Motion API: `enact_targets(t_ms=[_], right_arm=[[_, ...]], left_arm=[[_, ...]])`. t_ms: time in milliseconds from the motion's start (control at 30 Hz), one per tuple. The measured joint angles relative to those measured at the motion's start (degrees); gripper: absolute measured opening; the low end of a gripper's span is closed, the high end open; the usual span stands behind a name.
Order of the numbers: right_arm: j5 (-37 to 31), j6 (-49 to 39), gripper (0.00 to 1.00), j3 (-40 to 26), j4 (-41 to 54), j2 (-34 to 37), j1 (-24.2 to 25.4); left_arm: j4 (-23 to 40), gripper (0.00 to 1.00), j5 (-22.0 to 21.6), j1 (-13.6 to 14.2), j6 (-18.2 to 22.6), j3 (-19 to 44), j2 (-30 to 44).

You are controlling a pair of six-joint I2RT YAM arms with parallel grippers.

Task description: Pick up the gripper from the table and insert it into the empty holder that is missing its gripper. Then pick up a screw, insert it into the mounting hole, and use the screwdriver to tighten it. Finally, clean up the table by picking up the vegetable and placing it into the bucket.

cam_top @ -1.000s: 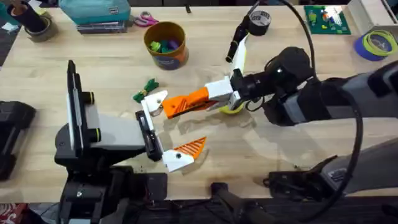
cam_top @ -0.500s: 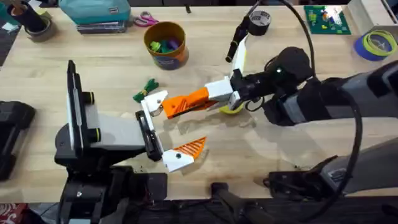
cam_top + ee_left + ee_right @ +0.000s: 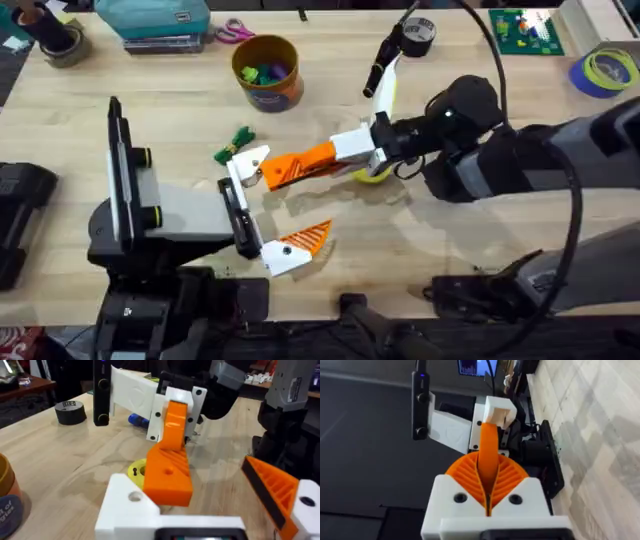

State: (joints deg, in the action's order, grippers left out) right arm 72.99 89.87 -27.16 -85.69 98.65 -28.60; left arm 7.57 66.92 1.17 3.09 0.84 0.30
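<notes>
My right gripper (image 3: 345, 155) is shut on the loose orange gripper (image 3: 300, 165), held level above the table. Its far end meets the white holder (image 3: 250, 162) on my left arm's upper finger. In the right wrist view the ribbed pads (image 3: 465, 477) clamp the orange gripper (image 3: 488, 450) edge-on. My left gripper (image 3: 268, 205) is open; its other finger carries an orange ribbed wedge (image 3: 305, 237). The green vegetable (image 3: 235, 143) lies just beyond the holder. The bucket (image 3: 268, 72) stands at the back. A bit of the blue screwdriver (image 3: 136, 420) shows under the right arm. A screw stands on the yellow ring.
A flat yellow ring (image 3: 375, 175) lies beneath the right wrist. At the back are a black tape roll (image 3: 415, 35), scissors (image 3: 235, 32), a teal box (image 3: 150, 20), a green board (image 3: 525, 30) and a blue tape roll (image 3: 605, 70).
</notes>
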Motion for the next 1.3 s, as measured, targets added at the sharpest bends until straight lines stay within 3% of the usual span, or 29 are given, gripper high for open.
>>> enact_targets(t_ms=[1300], right_arm=[[-1.74,-2.92,0.009,2.19,2.41,0.0,-0.49]], left_arm=[[0.0,0.985,0.0,0.0,0.0,0.02,0.02]])
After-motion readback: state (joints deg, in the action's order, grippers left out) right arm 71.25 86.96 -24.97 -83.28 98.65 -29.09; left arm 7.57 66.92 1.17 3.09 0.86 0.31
